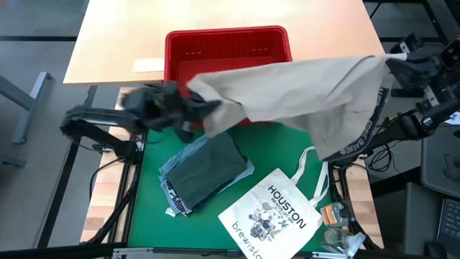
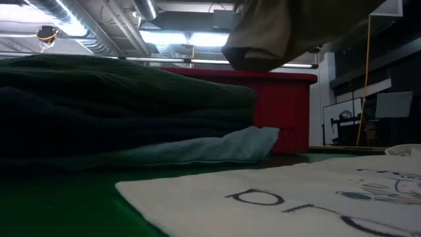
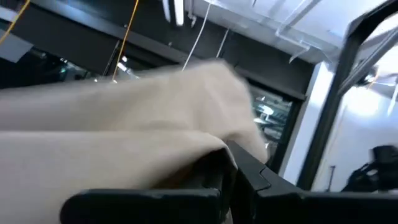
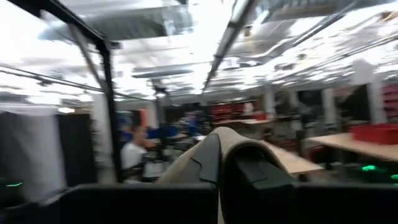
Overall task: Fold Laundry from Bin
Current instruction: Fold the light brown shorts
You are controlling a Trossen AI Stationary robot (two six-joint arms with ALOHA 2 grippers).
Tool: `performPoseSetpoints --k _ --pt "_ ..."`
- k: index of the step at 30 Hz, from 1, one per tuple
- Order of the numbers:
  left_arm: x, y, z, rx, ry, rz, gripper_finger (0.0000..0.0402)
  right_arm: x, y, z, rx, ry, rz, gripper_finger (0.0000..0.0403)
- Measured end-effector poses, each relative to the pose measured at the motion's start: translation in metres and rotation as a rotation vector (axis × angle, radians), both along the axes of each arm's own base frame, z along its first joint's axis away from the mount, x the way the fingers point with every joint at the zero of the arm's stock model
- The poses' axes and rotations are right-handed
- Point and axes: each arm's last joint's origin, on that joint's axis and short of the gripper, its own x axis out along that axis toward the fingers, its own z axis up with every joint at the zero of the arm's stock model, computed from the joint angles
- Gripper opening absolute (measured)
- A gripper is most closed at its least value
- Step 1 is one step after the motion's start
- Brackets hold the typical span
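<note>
Above the red bin (image 1: 228,44), khaki garment (image 1: 302,101) stretched in air, hiding bin's front rim; left gripper (image 1: 203,108), blurred, clenched on one end, right gripper (image 1: 394,66) clenched on the other; folded stack (image 1: 205,173) partly covered

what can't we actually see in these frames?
- Bin contents: high view, the lifted khaki garment drapes over its front.
- Left claw contact point: blurred in the high view; left wrist view is partly filled by cloth.
- Folded stack: how many garments lie under the dark green one; only edges show.
- Tote bag: lower print cut off by the high view's edge.
</note>
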Motion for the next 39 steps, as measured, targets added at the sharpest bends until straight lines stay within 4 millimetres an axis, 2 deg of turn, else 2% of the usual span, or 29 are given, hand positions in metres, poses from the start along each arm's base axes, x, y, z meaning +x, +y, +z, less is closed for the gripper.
performPoseSetpoints --k 4,10,14,18,22,27,31,35,39 --pt "-0.039 -0.004 0.020 -0.008 -0.044 -0.029 0.0001 0.002 0.004 0.000 0.045 -0.003 0.153 0.0009" --pt "-0.082 -0.016 0.032 -0.004 -0.039 -0.116 0.0001 0.016 0.015 -0.001 0.069 0.038 0.424 0.0009" --pt "-0.098 -0.024 0.030 0.007 0.032 -0.179 0.0000 0.025 0.020 -0.002 0.112 0.077 0.521 0.0009" --pt "-0.112 -0.029 0.027 0.017 0.088 -0.214 0.0000 0.028 0.021 -0.007 0.165 0.141 0.536 0.0009" --pt "-0.127 -0.028 0.024 0.042 0.137 -0.174 0.0000 0.024 0.019 -0.018 0.195 0.253 0.518 0.0009" --pt "-0.138 -0.027 0.017 0.049 0.231 -0.149 0.0000 0.021 0.016 -0.035 0.249 0.427 0.436 0.0009" --pt "-0.138 -0.030 0.011 0.012 0.286 -0.177 0.0000 0.020 0.014 -0.045 0.339 0.532 0.362 0.0009" --pt "-0.131 -0.039 0.008 -0.023 0.307 -0.223 0.0000 0.028 0.015 -0.050 0.400 0.586 0.330 0.0009" --pt "-0.125 -0.052 0.005 -0.045 0.329 -0.281 0.0000 0.043 0.021 -0.052 0.415 0.633 0.374 0.0009"
